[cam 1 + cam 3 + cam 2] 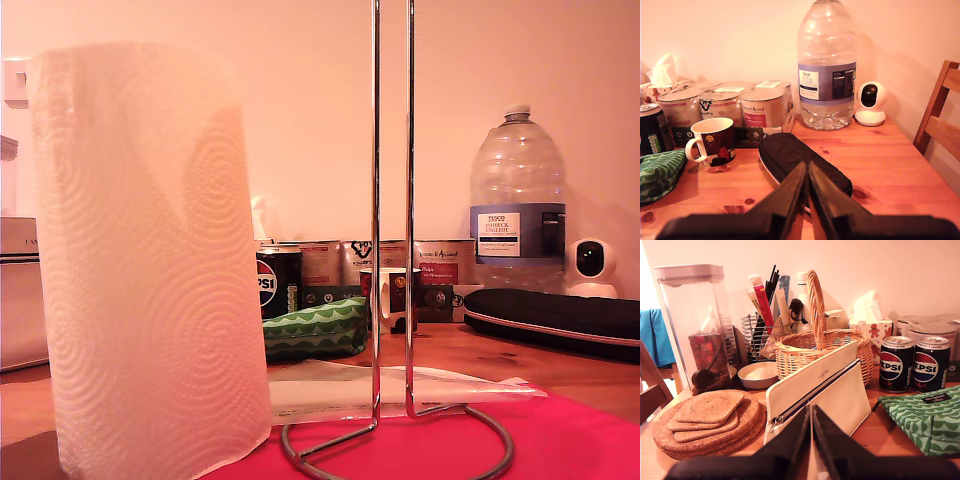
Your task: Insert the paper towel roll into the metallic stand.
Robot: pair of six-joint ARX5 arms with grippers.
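Standing upright at the exterior view's left, near the camera, the paper towel roll sits just beside the metallic stand, not on it. I see my first gripper with jaws pressed together, holding nothing, before a white pouch. My second gripper likewise has its jaws together, over a black case.

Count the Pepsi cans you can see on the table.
2. Both dark blue Pepsi cans show in the first wrist view, side by side beside the woven wicker basket: first Pepsi can, second Pepsi can. The exterior view shows only one, half hidden; more may be hidden.
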